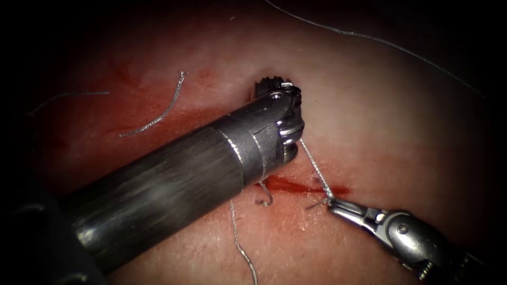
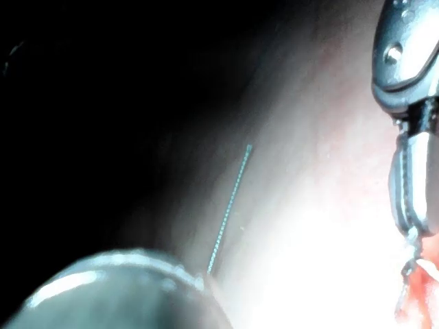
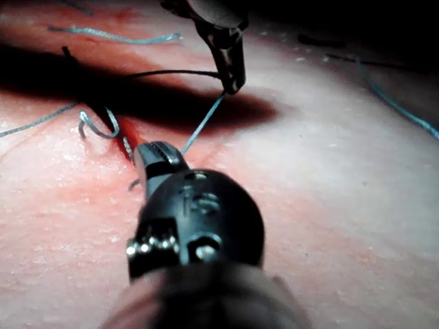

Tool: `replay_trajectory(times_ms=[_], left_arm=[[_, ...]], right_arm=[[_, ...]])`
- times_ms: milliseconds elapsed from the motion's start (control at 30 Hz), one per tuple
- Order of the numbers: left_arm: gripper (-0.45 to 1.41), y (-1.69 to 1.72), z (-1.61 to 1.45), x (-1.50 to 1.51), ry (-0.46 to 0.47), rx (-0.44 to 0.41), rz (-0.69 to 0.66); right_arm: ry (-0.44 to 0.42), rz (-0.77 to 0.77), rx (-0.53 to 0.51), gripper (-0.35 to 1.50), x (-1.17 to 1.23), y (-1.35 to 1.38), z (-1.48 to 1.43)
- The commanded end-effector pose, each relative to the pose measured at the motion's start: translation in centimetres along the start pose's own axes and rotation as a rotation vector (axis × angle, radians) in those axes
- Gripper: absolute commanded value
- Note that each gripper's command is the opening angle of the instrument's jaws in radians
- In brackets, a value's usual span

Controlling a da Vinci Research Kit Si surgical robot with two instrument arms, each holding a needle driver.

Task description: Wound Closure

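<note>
The right tool (image 1: 338, 205) gripped the thread (image 1: 316, 170) at the right end of the cut (image 1: 303, 186) in the tissue (image 1: 401, 121); the left tool (image 3: 232, 83) gripped the same strand farther from the tissue's near edge. Steady, opposed tension seemed best. No needle could be made out.

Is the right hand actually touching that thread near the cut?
Touching. In the endoscope view the right hand is shut on the thread, which runs taut up to the left hand.
</note>
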Motion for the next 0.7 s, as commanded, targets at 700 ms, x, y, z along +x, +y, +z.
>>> replay_trajectory(times_ms=[700], left_arm=[[-0.45,0.53,0.62,-0.12,0.481,-0.542,0.320]], right_arm=[[0.052,-0.111,0.368,-0.35,-0.19,-0.39,0.44]])
